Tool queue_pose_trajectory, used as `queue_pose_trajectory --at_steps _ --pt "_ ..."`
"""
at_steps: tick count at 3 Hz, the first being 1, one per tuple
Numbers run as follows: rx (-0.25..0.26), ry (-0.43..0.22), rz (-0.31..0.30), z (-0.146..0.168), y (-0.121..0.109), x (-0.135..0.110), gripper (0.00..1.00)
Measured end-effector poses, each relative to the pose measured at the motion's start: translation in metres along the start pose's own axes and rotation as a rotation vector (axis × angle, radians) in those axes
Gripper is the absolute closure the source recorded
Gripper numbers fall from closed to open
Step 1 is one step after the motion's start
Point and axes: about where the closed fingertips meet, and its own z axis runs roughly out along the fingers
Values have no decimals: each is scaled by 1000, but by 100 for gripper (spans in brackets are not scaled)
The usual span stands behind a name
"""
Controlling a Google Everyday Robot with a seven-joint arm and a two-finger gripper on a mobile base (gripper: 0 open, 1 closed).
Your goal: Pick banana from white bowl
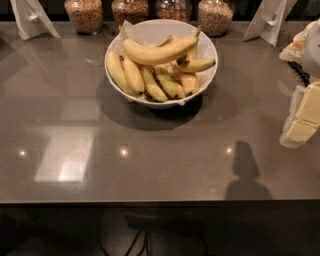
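Observation:
The white bowl [207, 49] stands on the grey counter at the back middle, filled with several bananas. The banana [160, 51], the longest and thickest, bright yellow and curved, lies across the top of the pile with its brownish stem end pointing to the upper right. Shorter, greener bananas lie under it. My gripper [305, 117] is at the right edge of the view, well to the right of the bowl and lower, with its pale blocky parts partly cut off by the frame.
Several glass jars of grains [84, 15] stand in a row behind the bowl. White folded stands sit at the back left [31, 19] and back right [270, 20]. The counter's front edge [150, 202] runs across the lower part of the view.

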Motion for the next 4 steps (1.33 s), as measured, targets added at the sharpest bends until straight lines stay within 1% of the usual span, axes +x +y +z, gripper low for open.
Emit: queue_pose_trajectory --at_steps 1,2,3,4 --pt "0 0 0 0 0 0 0" --pt "52 -78 -21 0 -9 -16 0" --pt "110 -169 -58 -1 -21 -40 0" --pt "158 -266 -129 -2 -32 -83 0"
